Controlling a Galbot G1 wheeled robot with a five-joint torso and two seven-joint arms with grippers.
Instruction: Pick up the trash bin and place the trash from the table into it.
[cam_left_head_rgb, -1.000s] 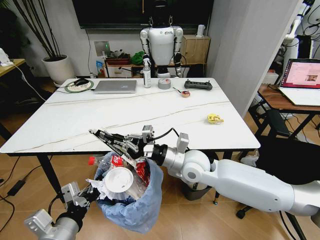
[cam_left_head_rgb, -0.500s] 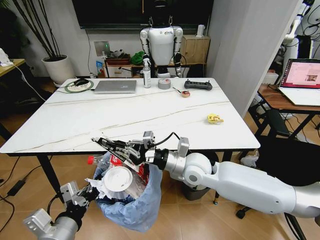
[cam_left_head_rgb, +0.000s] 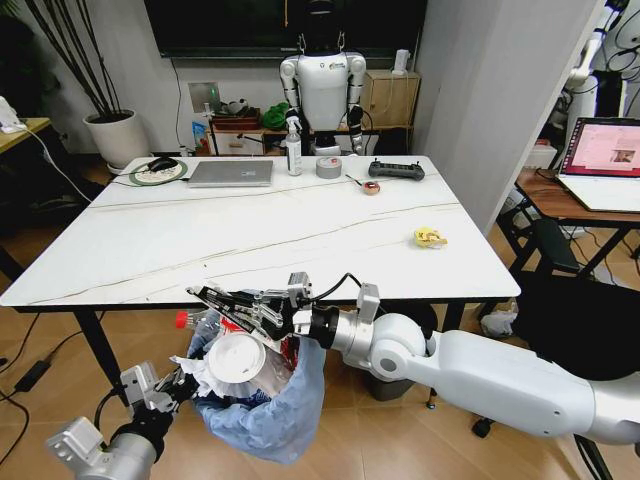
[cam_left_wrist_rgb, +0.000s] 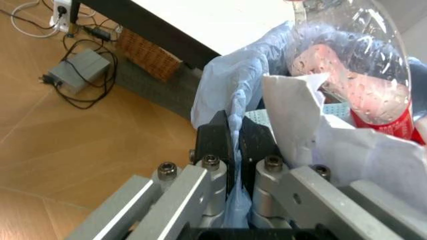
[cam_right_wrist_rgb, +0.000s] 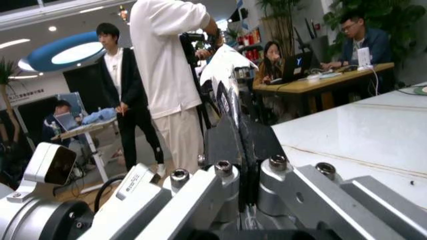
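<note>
Most trash (cam_left_head_rgb: 240, 362) already fills the trash bin (cam_left_head_rgb: 270, 415) clamped by the left gripper (cam_left_wrist_rgb: 235, 145), while the right gripper (cam_left_head_rgb: 222, 300), fingers closed, hovers above and a yellow scrap (cam_left_head_rgb: 430, 237) remains on the table (cam_left_head_rgb: 150, 240).

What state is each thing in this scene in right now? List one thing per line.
Trash bin: held off the floor, full of litter.
Left tool: shut on the bin's blue bag.
Right tool: shut, above the bin.
Laptop: closed.
Paper cup: lying on top, in the bin.

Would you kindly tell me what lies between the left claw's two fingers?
The left claw pinches the trash bin's blue bag rim there, seen in the left wrist view.
</note>
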